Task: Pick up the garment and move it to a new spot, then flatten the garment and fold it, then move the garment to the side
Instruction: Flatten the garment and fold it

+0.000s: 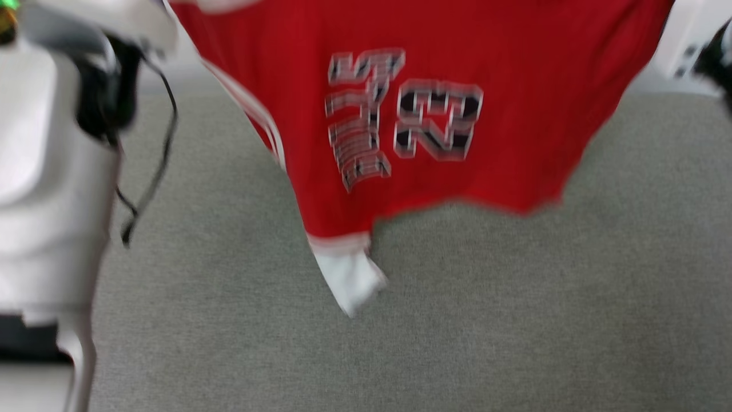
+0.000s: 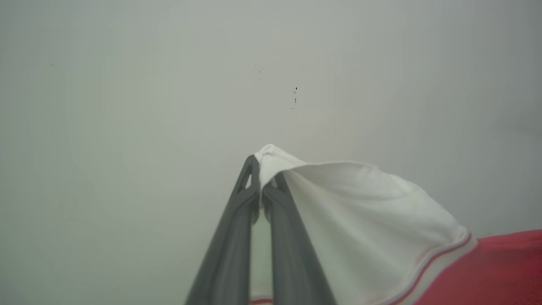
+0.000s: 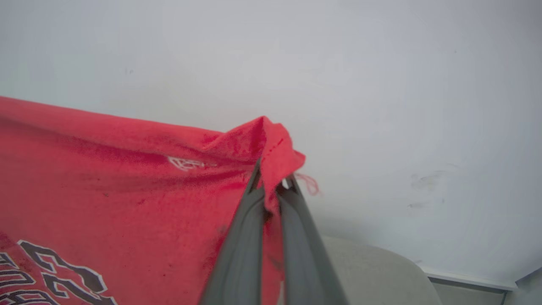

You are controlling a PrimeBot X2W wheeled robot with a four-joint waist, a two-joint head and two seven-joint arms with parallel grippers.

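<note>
Bottom centre of its wrist view: left gripper [image 2: 261, 188] clamped on a white sleeve [image 2: 360, 212]. The right gripper [image 3: 271, 190] is pinched on a red corner. The garment [image 1: 423, 114] hangs between them across the upper head view, print toward the camera. The other sleeve [image 1: 350, 280] dangles over the grey surface [image 1: 457, 343].

Judgement: hold the grippers level and well apart, and lower slowly so the dangling sleeve doesn't bunch underneath.

The red jersey T-shirt with white sleeves [image 1: 514, 143] is hanging above the far half of the grey woven-fabric surface [image 1: 457, 343], the dark two-fingered left gripper [image 2: 264, 178] pinching it over the surface's left, the right gripper [image 3: 273, 182] over its right.
</note>
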